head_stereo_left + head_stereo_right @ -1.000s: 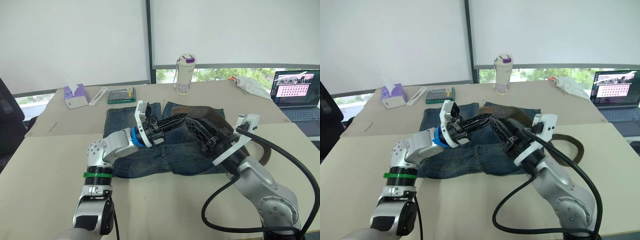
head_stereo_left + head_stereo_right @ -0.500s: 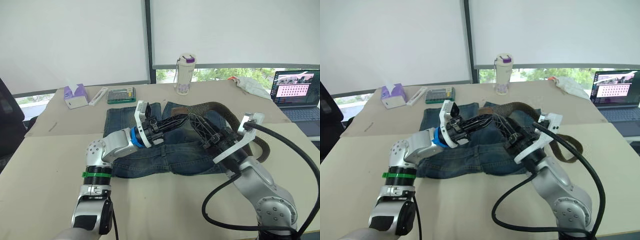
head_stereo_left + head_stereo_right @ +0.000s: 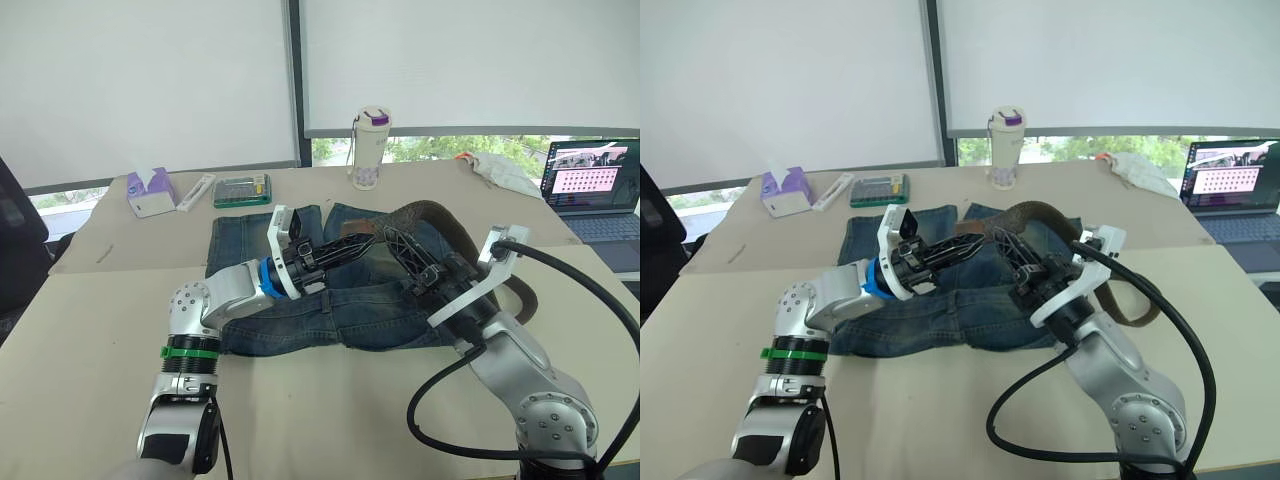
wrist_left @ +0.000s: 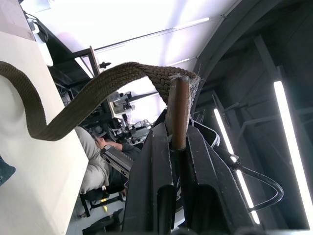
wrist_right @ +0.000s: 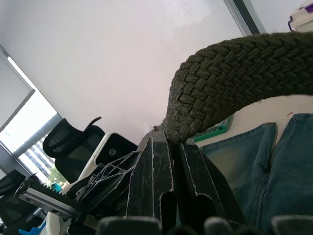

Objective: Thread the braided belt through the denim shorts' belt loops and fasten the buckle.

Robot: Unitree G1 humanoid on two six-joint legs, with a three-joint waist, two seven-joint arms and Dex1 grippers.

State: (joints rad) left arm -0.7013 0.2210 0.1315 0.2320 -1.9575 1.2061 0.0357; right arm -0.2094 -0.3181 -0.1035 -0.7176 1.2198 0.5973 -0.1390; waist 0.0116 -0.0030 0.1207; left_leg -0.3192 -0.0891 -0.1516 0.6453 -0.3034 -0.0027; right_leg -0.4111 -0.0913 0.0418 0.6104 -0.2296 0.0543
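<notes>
The denim shorts (image 3: 300, 312) lie flat on the table, legs pointing away from me. Above their middle my left gripper (image 3: 360, 240) is shut on the reddish-brown leather tip (image 4: 178, 115) of the braided belt (image 3: 440, 212). Close beside it my right gripper (image 3: 393, 238) is shut on the woven strap (image 5: 230, 73) just behind the tip. From there the belt arches up over the right leg and drops to the table at the right (image 3: 522, 300). The belt loops are too small to make out. The buckle is hidden.
Along the far edge of the table stand a tissue box (image 3: 150, 192), a green box (image 3: 243, 190), a white bottle with a purple lid (image 3: 369, 148) and a crumpled white cloth (image 3: 505, 172). An open laptop (image 3: 595, 190) sits at the far right.
My right gripper has lifted and shifted slightly right, closing on the woven strap of the belt. The left gripper stays near the same spot.
</notes>
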